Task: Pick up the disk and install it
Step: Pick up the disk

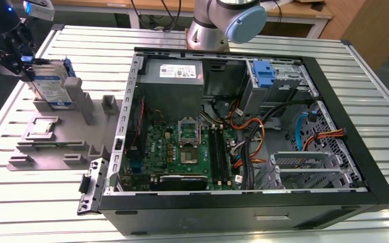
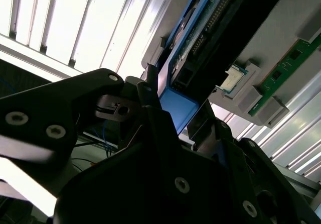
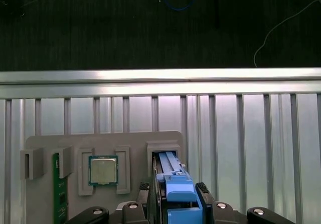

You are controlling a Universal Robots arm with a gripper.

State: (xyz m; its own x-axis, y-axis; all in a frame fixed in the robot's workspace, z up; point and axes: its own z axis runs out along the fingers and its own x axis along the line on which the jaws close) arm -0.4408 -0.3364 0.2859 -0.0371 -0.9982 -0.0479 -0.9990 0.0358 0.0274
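Observation:
The disk [image 1: 49, 83] stands on edge in a slot of the grey holder [image 1: 52, 147] on the exterior view's left, label side showing and blue rails along its edges. My gripper [image 1: 31, 71] is at the disk's upper end. In the first wrist view the two fingertips [image 3: 144, 188] stand on either side of the blue rail of the disk [image 3: 173, 181], but the gripper [image 3: 173, 188] is not yet shut on it. The second wrist view shows a finger [image 2: 150, 86] against the blue rail end of the disk [image 2: 178, 106].
The open computer case [image 1: 248, 215] fills the middle and right, with a power-supply box [image 1: 174, 73], a blue bracket [image 1: 265, 76] in the drive bay, and loose cables. A processor chip [image 3: 103, 170] and a green memory stick [image 3: 59, 194] sit in the holder. The arm's base [image 1: 215, 25] is behind the case.

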